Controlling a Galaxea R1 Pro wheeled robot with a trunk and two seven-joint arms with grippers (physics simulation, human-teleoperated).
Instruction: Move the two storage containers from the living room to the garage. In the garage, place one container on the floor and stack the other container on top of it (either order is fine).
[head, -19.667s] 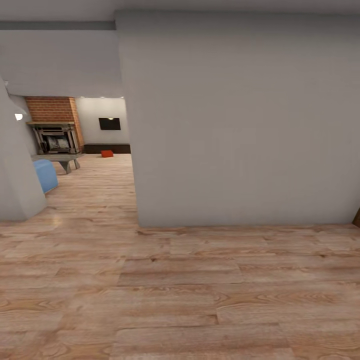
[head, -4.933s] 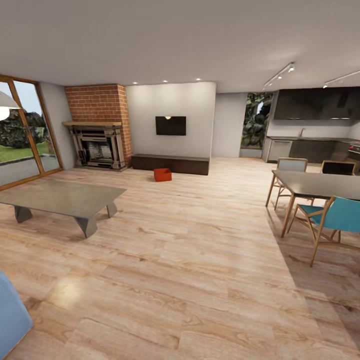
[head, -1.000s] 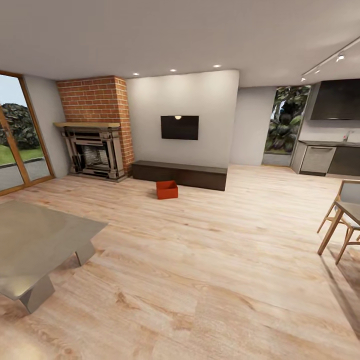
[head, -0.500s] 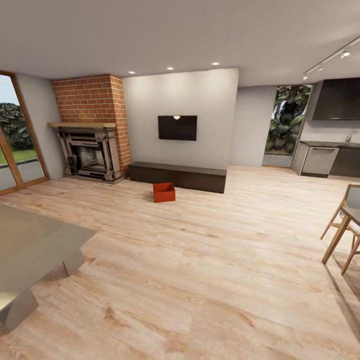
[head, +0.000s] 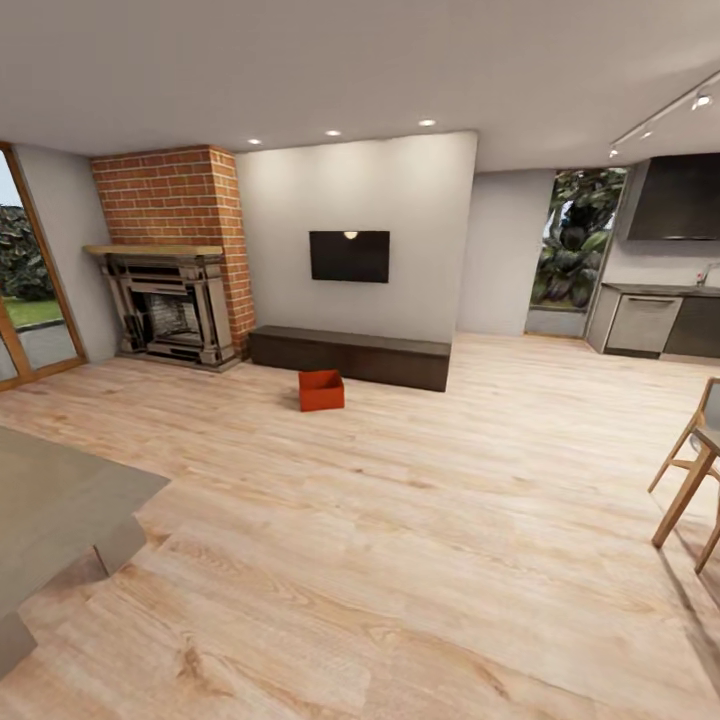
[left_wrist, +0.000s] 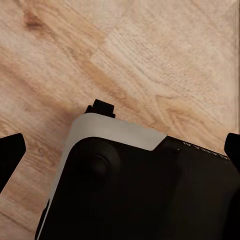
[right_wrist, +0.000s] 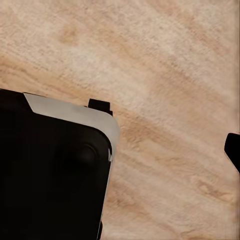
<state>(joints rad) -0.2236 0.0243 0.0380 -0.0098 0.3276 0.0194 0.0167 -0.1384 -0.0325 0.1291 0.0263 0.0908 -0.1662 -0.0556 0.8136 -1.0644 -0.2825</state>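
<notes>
1 orange-red storage container (head: 321, 389) on the living room plank floor (head: 420, 520), just before the low dark TV bench (head: 348, 356), fireplace (head: 165, 305) to its left, my left gripper (left_wrist: 120, 150) fingers spread wide, right gripper (right_wrist: 232, 150) state I cannot tell.

left pincer (left_wrist: 120, 150) spread wide – right pincer unclear

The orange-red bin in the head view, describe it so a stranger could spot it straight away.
Find the white wall with the black wall-mounted television, right of the red brick fireplace. Under the television runs a long low dark bench. On the light wood plank floor before it sits the small orange-red open-topped plastic bin, the only bright red thing nearby.
</notes>
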